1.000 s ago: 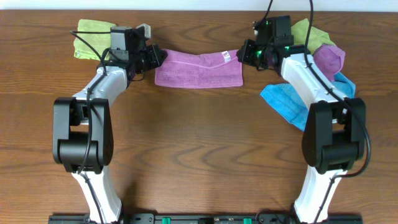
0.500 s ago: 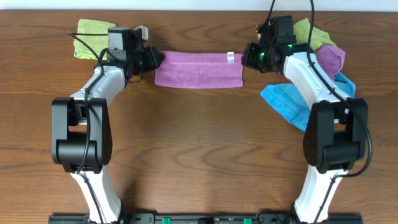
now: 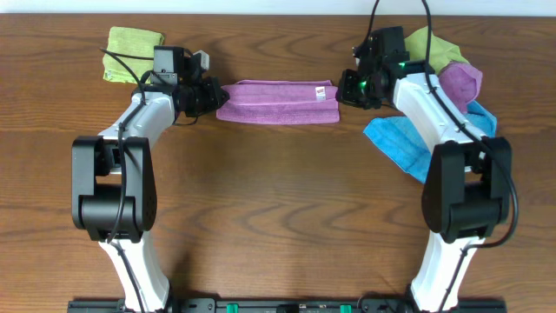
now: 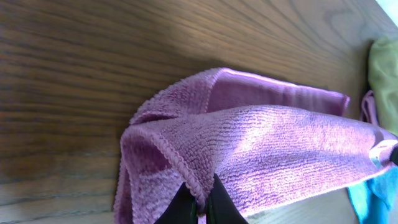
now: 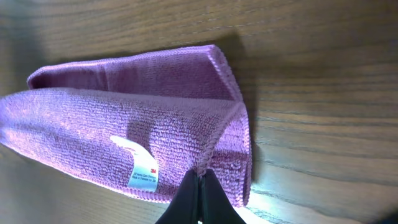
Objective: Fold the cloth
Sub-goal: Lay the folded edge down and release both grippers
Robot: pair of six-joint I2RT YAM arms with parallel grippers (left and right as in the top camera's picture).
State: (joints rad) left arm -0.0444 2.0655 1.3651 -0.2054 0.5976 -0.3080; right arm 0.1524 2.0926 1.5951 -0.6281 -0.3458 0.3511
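Left tool [image 3: 212, 94] & right tool [image 3: 344, 90] each pinch opp. ends of purple cloth [image 3: 278, 103], doubled over lengthwise on table [image 3: 278, 200].

Robotics lab workbench, wood-grain table [image 3: 278, 200], white-and-black left arm [image 3: 143, 122] and right arm [image 3: 430, 109] standing on a black rail [image 3: 287, 306] at 6 o'clock, heap of coloured cloths [image 3: 460, 83] at 2 o'clock, green cloth [image 3: 130, 42] at 10 o'clock

Five cloths [image 3: 276, 102] [image 3: 130, 54] [image 3: 430, 45] [image 3: 460, 83] [image 3: 395, 139], two arms [image 3: 143, 122] [image 3: 434, 104], one table [image 3: 278, 217]
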